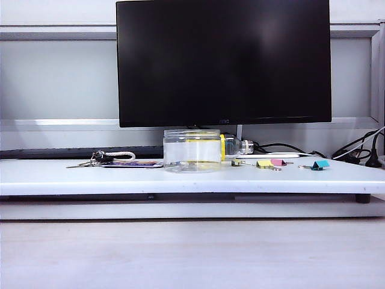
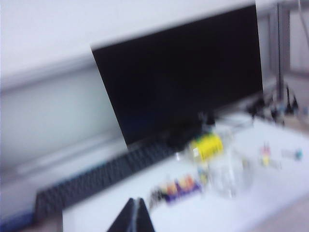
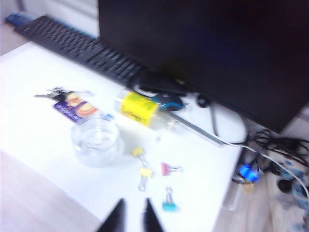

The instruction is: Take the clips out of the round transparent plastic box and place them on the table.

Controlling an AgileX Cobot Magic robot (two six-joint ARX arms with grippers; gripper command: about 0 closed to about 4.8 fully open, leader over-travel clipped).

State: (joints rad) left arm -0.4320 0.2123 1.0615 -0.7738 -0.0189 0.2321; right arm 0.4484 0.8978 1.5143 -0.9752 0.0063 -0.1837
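Left pincer (image 2: 133, 215): dark fingertips pressed together into one point, clenched on nothing; raised well above the tabletop (image 1: 60, 177), looking down across it toward the monitor (image 1: 222, 60); view blurred
Right pincer (image 3: 131, 215): two dark fingertips with a narrow gap between them, nothing in it; hangs high over the tabletop's front edge, apart from every object
Arms: neither shows in the exterior view
Round transparent plastic box (image 1: 192, 150): upright in front of the monitor, mid-tabletop; looks clear inside in the right wrist view (image 3: 95, 140)
Clips (image 1: 271, 162): out on the tabletop beside the box; two yellow ones (image 3: 141, 162) near it, a pink one (image 3: 166, 168) just beyond
Teal clip (image 1: 320, 164): further along, apart from the others
Bottle with yellow label (image 1: 234, 146): lying just behind the box
Keys and card (image 1: 114, 159): on the box's other side
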